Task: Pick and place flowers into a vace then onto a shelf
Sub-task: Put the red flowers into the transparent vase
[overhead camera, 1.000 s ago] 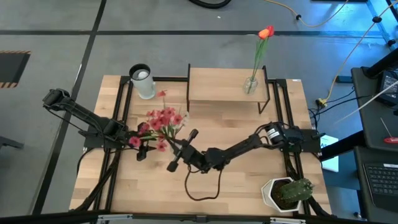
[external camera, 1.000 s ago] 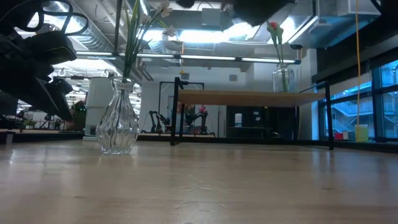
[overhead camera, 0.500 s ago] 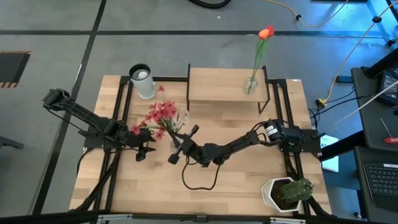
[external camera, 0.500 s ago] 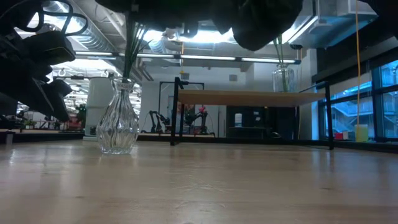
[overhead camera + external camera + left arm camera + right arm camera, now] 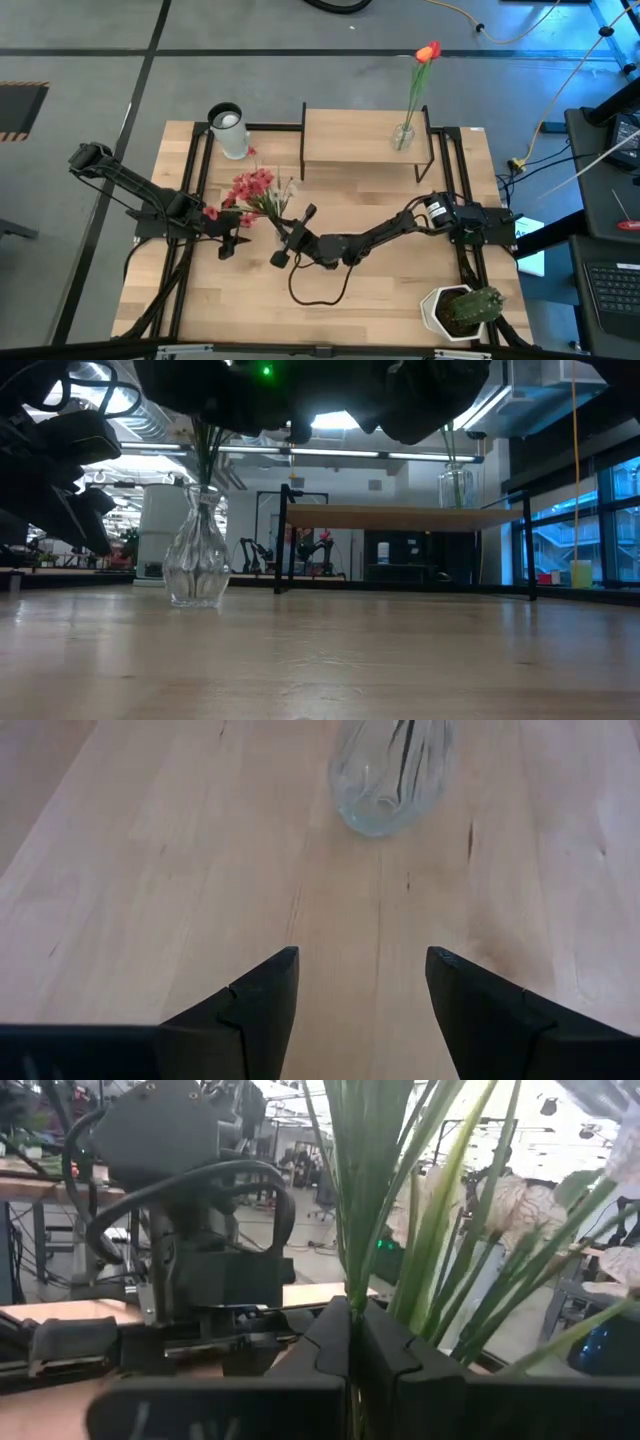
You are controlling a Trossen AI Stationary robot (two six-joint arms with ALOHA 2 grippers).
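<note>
right gripper: mid-table, jaws clamped tight on green stems of the flowers; the right wrist view shows the fingers pinched together around the stems
flowers: pink-red blossom bunch with some white, held over the left-centre of the table, blooms pointing toward the far-left corner; stems run down into the vase
vase: clear glass, standing on the table, seen in the low view left of the shelf; left wrist view shows it just ahead of that arm's fingers, stems inside
left gripper: left side of table, just beside the bunch, jaws wide apart, holding nothing; fingers spread over bare wood
shelf: far centre of table, small light-wood board on black legs
tulip: orange-red, in a second glass vase on the right end of the shelf
cup: white, far-left of table, near the shelf
cactus: white pot, near-right corner
</note>
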